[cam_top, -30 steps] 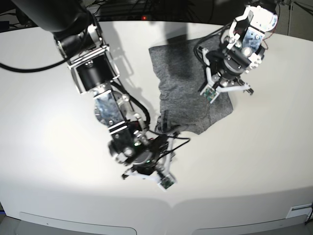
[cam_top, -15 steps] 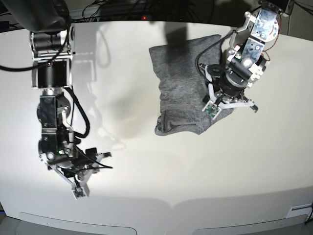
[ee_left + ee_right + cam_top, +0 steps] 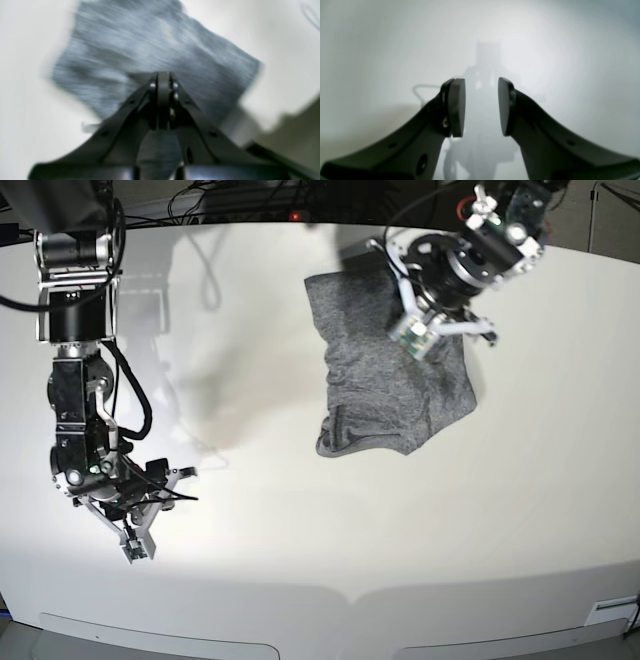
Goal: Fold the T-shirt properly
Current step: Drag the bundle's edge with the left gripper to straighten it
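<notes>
A: How many things are on the bench (image 3: pixel 300 510)?

B: One T-shirt (image 3: pixel 395 375), grey, lying in a folded bundle toward the far side of the white bench, right of centre in the base view. Two arms, one end effector each. Nothing else on the surface.

A: What is the left end effector (image 3: pixel 162 80) doing?

B: Its fingers are pressed together with no gap between them. It hangs above the T-shirt (image 3: pixel 155 52), near the bundle's far edge, and no cloth is pinched between the tips. The wrist view is blurred, but it is not touching the fabric.

A: And the right end effector (image 3: pixel 482 107)?

B: It stands partly open, a clear gap between the two pads (image 3: pixel 457 107), with nothing in it. It is over bare bench at the near left of the base view (image 3: pixel 150 515), well apart from the T-shirt.
</notes>
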Robot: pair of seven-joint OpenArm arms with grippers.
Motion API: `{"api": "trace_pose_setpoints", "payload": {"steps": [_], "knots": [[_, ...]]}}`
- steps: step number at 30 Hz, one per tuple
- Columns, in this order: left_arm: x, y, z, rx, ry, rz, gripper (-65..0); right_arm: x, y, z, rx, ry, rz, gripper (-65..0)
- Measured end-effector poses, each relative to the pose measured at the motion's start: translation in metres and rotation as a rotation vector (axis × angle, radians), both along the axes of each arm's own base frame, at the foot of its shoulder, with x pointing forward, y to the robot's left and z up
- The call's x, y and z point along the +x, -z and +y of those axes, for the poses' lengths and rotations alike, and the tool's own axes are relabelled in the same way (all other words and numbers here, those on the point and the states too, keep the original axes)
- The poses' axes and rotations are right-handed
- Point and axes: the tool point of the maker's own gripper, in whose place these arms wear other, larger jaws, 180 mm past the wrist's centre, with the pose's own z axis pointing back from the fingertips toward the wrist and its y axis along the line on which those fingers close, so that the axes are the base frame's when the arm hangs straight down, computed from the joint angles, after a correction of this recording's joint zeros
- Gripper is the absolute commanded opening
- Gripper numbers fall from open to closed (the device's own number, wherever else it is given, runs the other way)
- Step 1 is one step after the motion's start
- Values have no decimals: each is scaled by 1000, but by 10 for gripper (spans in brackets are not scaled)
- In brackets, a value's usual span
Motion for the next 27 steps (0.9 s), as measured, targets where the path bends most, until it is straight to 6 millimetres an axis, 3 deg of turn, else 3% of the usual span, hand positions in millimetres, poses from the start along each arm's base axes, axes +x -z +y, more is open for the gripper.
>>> {"api": "trace_pose_setpoints", "payload": {"steps": [4, 8, 12, 27], "knots": [[-1, 37, -10, 70, 40, 45, -650, 0, 0, 2, 5, -2, -1, -429], [18, 57, -8, 88, 60, 28, -650, 1, 0, 3, 6, -2, -2, -429], [38, 62, 5, 151, 50, -9, -650, -1, 1, 1, 2, -1, 2, -429], [45, 67, 77, 330, 84, -52, -650, 0, 1, 3, 9, -3, -3, -429]]}}
